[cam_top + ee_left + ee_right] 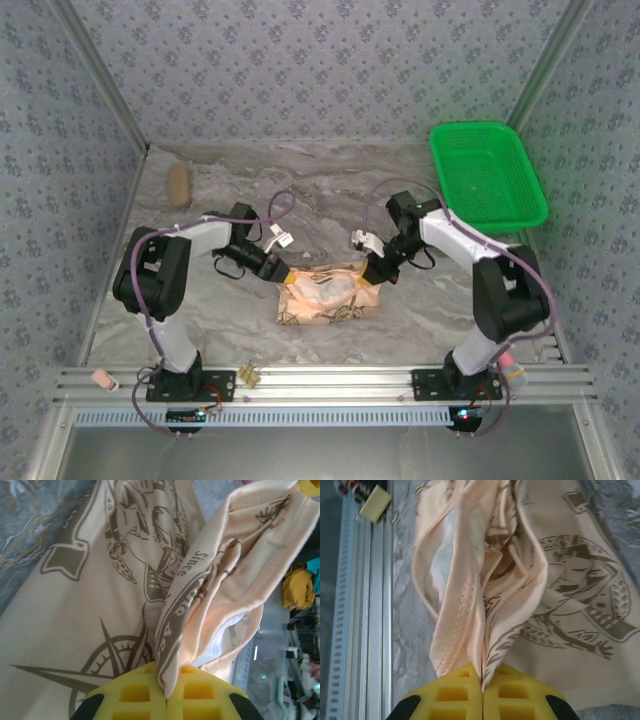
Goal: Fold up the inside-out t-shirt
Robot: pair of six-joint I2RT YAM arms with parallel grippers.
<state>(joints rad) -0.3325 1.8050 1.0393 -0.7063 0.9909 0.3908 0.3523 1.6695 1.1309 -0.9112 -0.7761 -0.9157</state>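
Note:
The t-shirt [328, 295], tan-beige with dark brown compass and map prints, lies bunched in the middle of the table between the two arms. At its upper left corner my left gripper [281, 271] is shut on a printed fold of the cloth [172, 655], pinched between the yellow fingertips [135, 692]. My right gripper [372, 274] is shut on the upper right corner, where a stitched hem and a printed layer [470, 625] run down into its yellow fingertips [452, 692]. Paler cream-pink cloth shows inside both lifted folds.
A green plastic basket [487, 176] stands at the back right. A brown oblong object [179, 185] lies at the back left. Patterned walls close in three sides. A metal rail [320, 382] runs along the near edge, with a small pink thing [103, 379] at its left end.

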